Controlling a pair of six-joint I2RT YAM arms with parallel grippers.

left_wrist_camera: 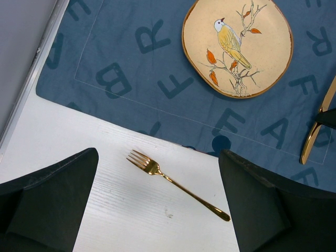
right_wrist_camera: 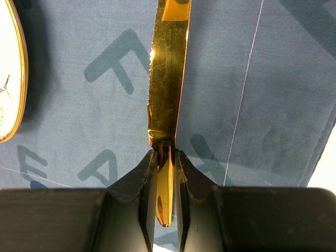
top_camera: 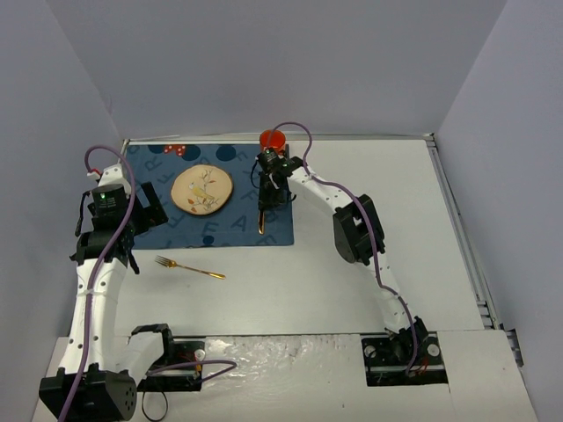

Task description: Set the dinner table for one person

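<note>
On the white dinner table (top_camera: pixel 369 255) lies a dark blue lettered placemat (top_camera: pixel 237 224) with a bird plate (top_camera: pixel 201 189) on it. My right gripper (right_wrist_camera: pixel 166 152) is shut on the handle of a gold knife (right_wrist_camera: pixel 168 79), held low over the placemat (right_wrist_camera: pixel 273 79) right of the plate; whether the knife (top_camera: pixel 261 220) touches the cloth I cannot tell. A gold fork (top_camera: pixel 189 266) lies on the bare table in front of the mat. My left gripper (left_wrist_camera: pixel 158 153) stands wide open above the fork (left_wrist_camera: pixel 176 184), holding nothing.
A red cup (top_camera: pixel 273 139) stands at the placemat's far edge, just behind the right wrist. Grey walls close in the table on three sides. The table's metal rim (left_wrist_camera: pixel 31 68) runs close to the mat's left edge.
</note>
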